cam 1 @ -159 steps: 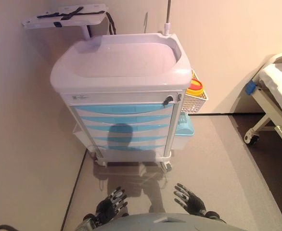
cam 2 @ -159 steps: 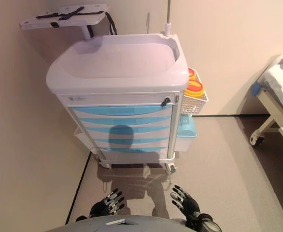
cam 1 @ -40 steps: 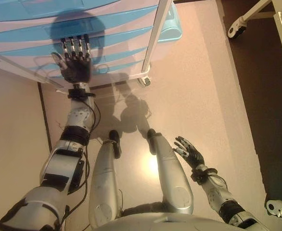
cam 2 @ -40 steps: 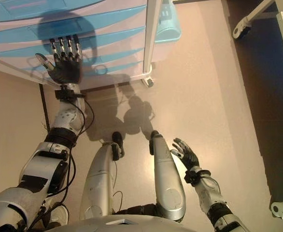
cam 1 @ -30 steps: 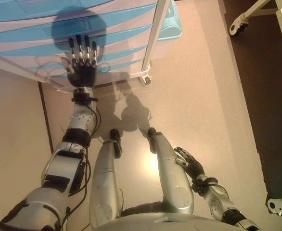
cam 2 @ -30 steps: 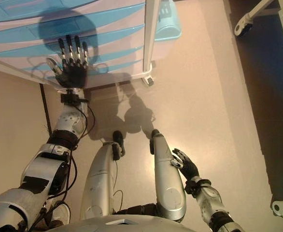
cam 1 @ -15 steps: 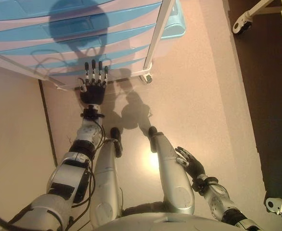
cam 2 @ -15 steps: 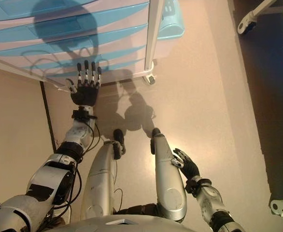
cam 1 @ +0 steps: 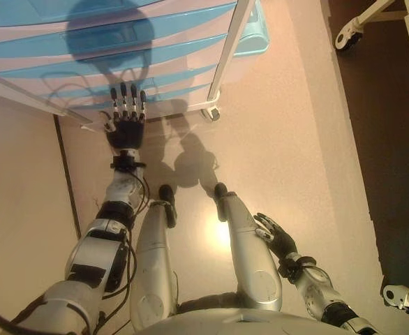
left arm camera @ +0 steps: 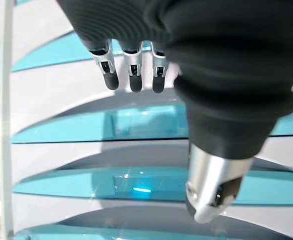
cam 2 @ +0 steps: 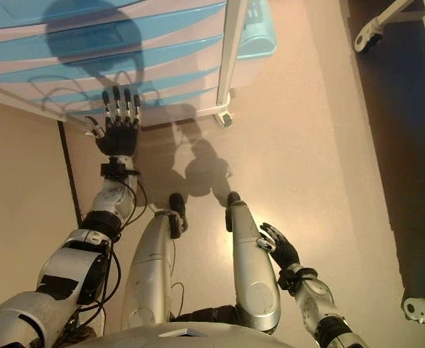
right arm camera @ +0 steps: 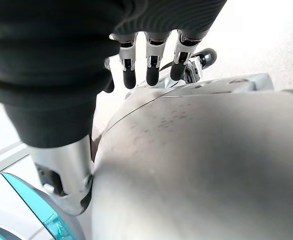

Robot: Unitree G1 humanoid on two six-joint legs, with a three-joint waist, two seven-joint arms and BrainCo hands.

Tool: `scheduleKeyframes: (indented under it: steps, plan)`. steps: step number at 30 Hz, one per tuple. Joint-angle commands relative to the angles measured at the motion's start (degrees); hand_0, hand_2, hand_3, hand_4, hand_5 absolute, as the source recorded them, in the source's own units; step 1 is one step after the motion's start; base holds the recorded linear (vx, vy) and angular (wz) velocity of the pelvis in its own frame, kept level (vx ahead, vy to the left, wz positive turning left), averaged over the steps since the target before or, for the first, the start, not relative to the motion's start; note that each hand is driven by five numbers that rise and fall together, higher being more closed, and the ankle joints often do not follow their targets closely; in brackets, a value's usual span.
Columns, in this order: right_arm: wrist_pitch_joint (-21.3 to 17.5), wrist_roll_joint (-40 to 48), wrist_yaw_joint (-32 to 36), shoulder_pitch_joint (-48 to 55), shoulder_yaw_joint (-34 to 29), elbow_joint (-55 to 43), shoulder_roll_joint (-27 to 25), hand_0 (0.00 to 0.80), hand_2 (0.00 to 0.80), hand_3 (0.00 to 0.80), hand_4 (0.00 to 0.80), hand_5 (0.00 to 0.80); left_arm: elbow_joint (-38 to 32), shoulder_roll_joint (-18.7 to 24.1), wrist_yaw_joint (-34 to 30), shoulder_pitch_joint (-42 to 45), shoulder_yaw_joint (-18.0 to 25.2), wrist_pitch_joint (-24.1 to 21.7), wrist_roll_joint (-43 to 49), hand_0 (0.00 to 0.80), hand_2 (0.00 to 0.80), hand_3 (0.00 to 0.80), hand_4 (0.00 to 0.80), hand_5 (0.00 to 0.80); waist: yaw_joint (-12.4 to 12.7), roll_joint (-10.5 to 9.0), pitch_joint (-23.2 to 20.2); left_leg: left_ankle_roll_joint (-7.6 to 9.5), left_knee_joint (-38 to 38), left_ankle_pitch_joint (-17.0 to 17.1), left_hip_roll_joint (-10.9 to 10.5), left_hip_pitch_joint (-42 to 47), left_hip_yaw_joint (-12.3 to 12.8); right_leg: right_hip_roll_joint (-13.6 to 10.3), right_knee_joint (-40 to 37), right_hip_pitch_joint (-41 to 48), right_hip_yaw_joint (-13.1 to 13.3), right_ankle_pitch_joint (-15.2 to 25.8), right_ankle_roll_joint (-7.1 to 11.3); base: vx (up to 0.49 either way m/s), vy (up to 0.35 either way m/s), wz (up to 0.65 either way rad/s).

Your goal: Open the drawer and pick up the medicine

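Since half a second ago our left hand [cam 1: 125, 125] has shifted slightly up and to our left in front of the white trolley with turquoise-fronted drawers [cam 1: 107, 63], after dropping from the middle drawers about a second ago; the whole picture has barely moved, so we read this as the arm's own motion. Its fingers are straight and spread, holding nothing, with the dark tips over the lowest turquoise drawer front [cam 2: 147, 101] near the trolley's bottom edge; whether they touch it we cannot tell. In the left wrist view the drawer fronts [left arm camera: 136, 125] all sit flush and closed. We see no medicine anywhere, so we judge it lies hidden inside one of the drawers. Our right hand [cam 1: 278, 239] hangs low at our side, fingers relaxed and empty. We judge the task barely begun: the hand must hook under a drawer front's lip and pull
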Motion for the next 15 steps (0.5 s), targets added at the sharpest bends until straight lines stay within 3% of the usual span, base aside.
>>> scheduleKeyframes:
  steps: [1,15]
  plan:
    - [-1.07,0.39,1.21,3.38,2.05,-2.91,0.82,0.000,0.000,0.000,0.000,0.000,-2.27,2.39,-0.35,-3.79,1.86,-1.05,-2.00,0.000,0.000,0.000,0.000,0.000,-0.42,0.60,-1.74,5.58,-10.58,-2.33,-3.43,5.09,4.16,4.07,-0.73,-3.68,0.13,7.50,-1.31,0.000,0.000,0.00]
    - [-2.68,0.72,2.26,2.86,2.20,-0.76,-0.44,0.000,0.000,0.000,0.000,0.000,0.65,6.43,6.84,-10.81,1.08,-3.15,-1.59,0.000,0.000,0.000,0.000,0.000,-1.47,1.33,-1.74,5.59,-9.88,-2.85,-3.55,4.62,4.97,3.75,0.27,-4.89,0.54,7.59,-1.28,0.000,0.016,0.00]
